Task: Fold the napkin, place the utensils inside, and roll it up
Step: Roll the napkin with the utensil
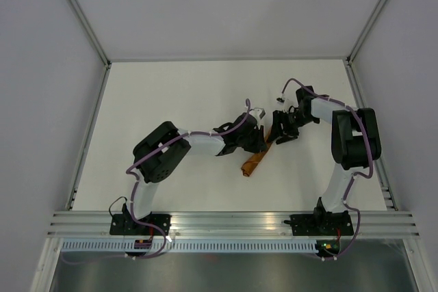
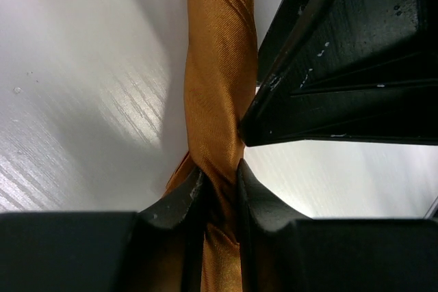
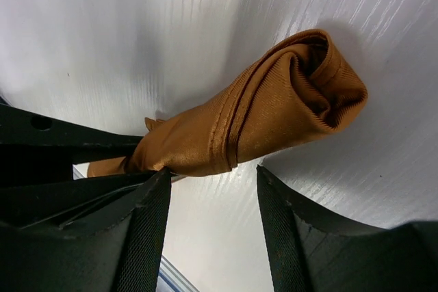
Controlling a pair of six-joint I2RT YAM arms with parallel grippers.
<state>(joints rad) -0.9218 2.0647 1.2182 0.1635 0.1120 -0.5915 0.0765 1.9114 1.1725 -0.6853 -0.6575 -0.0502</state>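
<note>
Jaws of left gripper [image 2: 220,184] pinch rolled napkin [image 2: 219,66]; right gripper's [image 3: 213,184] gape, seemingly beside it.

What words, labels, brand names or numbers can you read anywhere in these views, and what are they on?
None can be read.
The napkin is plain cloth, the white table carries no print, and the black left claw and right claw show no lettering.
Any marking on the arm bases is too small to tell.
</note>
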